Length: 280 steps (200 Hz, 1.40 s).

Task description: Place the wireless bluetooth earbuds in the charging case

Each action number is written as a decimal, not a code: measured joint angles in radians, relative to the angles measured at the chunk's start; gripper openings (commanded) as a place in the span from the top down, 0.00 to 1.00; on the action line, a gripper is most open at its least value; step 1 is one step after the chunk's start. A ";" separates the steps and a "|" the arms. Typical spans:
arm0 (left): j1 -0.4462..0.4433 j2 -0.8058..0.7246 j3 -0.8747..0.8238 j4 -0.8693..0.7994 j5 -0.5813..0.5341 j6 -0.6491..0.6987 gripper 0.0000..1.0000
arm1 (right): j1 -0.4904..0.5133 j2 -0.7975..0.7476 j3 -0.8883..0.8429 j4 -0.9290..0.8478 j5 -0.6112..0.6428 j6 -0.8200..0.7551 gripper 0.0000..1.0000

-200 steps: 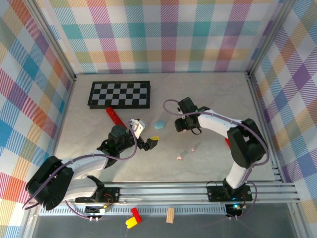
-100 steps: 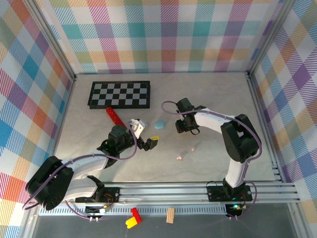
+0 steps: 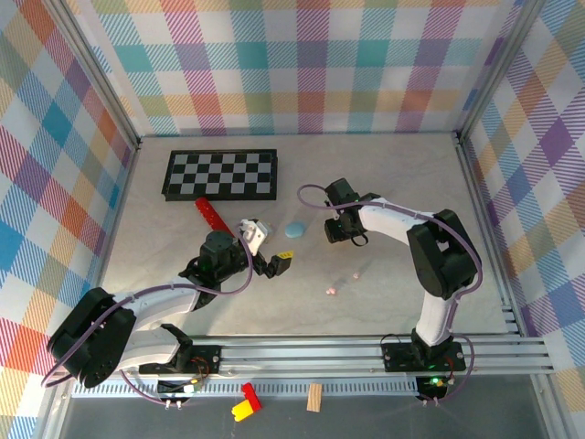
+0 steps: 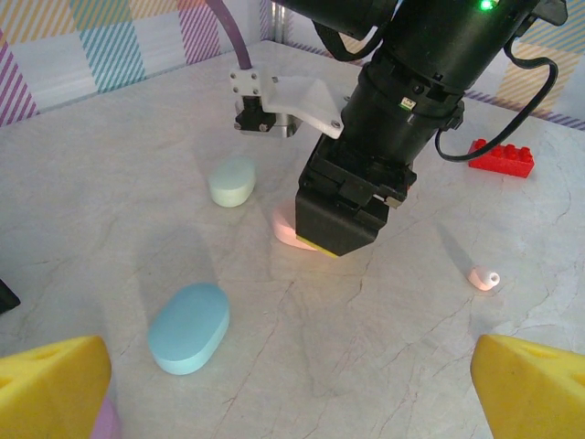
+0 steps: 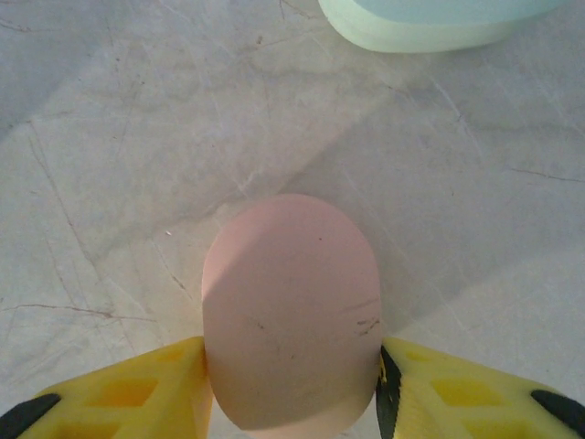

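My right gripper is shut on a pink oval charging case that lies on the table, with a yellow finger pressed against each side. In the left wrist view the same pink case peeks out from under the right gripper. A small pink earbud lies to its right. In the top view two pink earbuds lie in front of the right gripper. My left gripper stands open and holds nothing, near a blue case.
A mint case lies just beyond the pink one, also seen as the mint case in the right wrist view. A chessboard and a red strip sit at the back left. A red brick lies behind the right arm.
The right gripper's fingers have closed in on the pink case, and its arm has shifted slightly. The left arm has not moved.
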 measured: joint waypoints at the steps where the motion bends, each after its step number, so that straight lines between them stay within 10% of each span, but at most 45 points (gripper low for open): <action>1: 0.000 0.000 0.000 0.000 0.000 0.000 0.00 | 0.000 0.001 0.000 0.000 0.000 0.000 0.54; 98: 0.019 -0.015 0.000 -0.023 0.039 0.000 0.00 | 0.000 -0.093 -0.052 0.006 -0.050 -0.072 0.69; 173: 0.027 -0.073 0.151 -0.298 0.349 0.053 0.01 | 0.051 -0.597 -0.136 -0.052 -0.370 -0.375 0.70; 280: -0.012 -0.093 0.240 -0.453 0.616 0.103 0.20 | 0.193 -0.682 -0.064 -0.249 -0.667 -0.560 0.70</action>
